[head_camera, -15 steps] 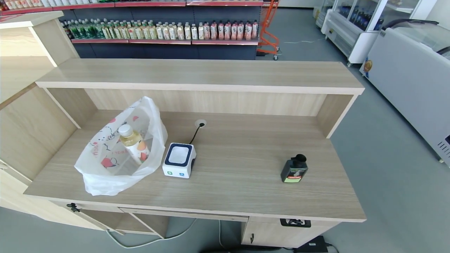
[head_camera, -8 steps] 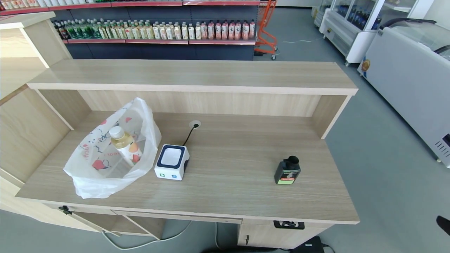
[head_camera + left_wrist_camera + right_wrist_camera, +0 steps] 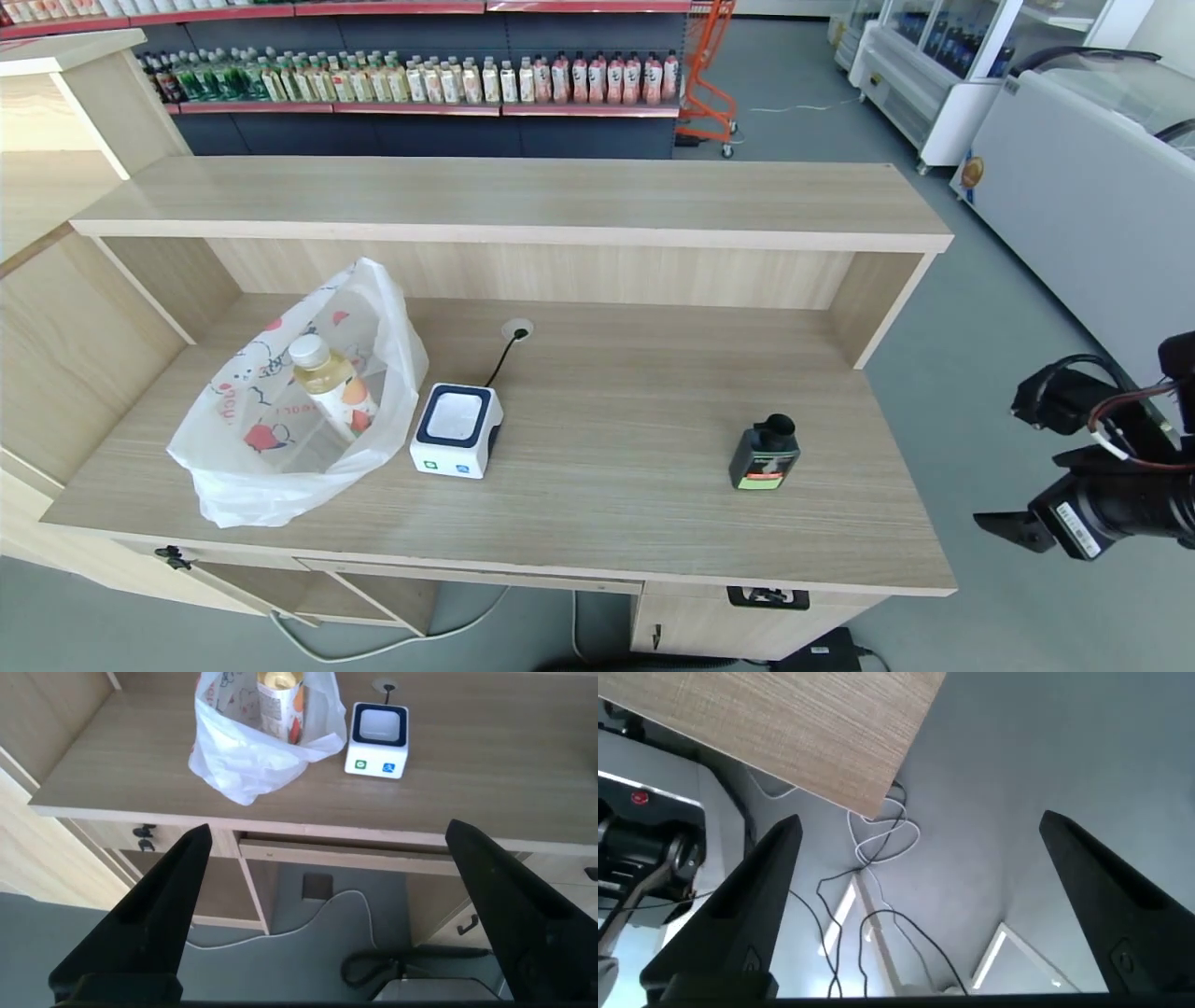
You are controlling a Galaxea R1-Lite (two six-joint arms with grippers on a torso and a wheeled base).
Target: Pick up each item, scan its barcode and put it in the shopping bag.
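Note:
A white printed shopping bag [image 3: 280, 420] lies open on the left of the counter [image 3: 616, 504], with a yellow-tea bottle [image 3: 329, 385] inside it. Right beside the bag sits the white scanner [image 3: 455, 431]. A small dark bottle with a red-green label [image 3: 764, 455] stands alone on the right of the counter. My right arm [image 3: 1111, 495] hangs off the counter's right end, above bottle height; its gripper [image 3: 922, 826] is open and holds nothing. My left gripper [image 3: 329, 833] is open and is held high in front of the counter, facing the bag [image 3: 257, 737] and scanner [image 3: 378, 739].
A raised shelf [image 3: 513, 201] runs along the back of the counter, with side walls at both ends. A cable [image 3: 504, 355] leads from the scanner to a hole. Freezers [image 3: 1092, 177] stand to the right. Loose cables [image 3: 878, 840] lie on the floor under the counter corner [image 3: 878, 775].
The head camera shifted slightly a second ago. My right arm has moved into the head view at the right edge. Bag, scanner and dark bottle have stayed put.

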